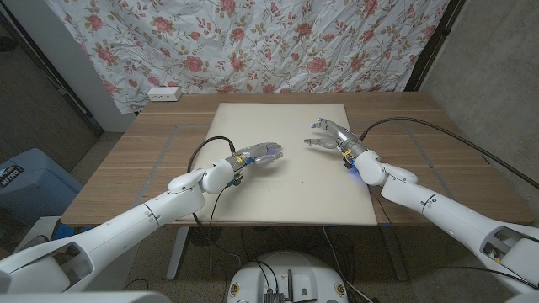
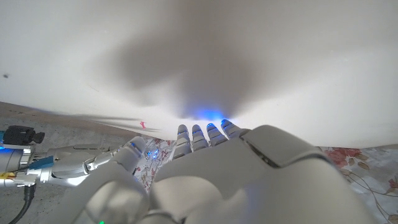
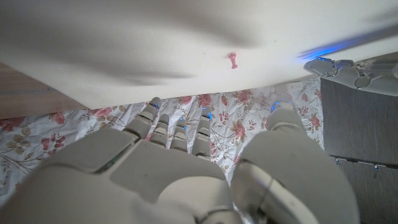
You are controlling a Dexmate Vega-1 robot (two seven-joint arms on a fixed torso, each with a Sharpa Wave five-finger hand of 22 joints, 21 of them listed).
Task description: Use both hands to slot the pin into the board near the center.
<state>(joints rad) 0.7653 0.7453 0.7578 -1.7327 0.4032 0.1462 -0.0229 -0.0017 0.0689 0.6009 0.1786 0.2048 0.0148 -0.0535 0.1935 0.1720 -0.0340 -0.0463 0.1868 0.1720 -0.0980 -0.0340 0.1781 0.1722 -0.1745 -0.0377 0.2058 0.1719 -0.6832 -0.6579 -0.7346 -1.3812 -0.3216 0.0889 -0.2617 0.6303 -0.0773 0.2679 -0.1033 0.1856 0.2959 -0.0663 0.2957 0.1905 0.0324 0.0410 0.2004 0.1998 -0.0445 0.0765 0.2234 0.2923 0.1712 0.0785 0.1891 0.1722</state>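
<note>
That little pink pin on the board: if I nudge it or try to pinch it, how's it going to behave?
The pink pin looks tiny against the right hand, so probably very light and easily flicked away. Its flared ends and narrow waist suggest it may roll in an arc. The white board looks smooth, so it could skid; a fingertip pinch seems safer.

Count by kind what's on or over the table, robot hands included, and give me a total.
Board: 1
Pink pin: 1
Power strip: 1
Robot hands: 2, left hand and right hand
Total: 5
</note>
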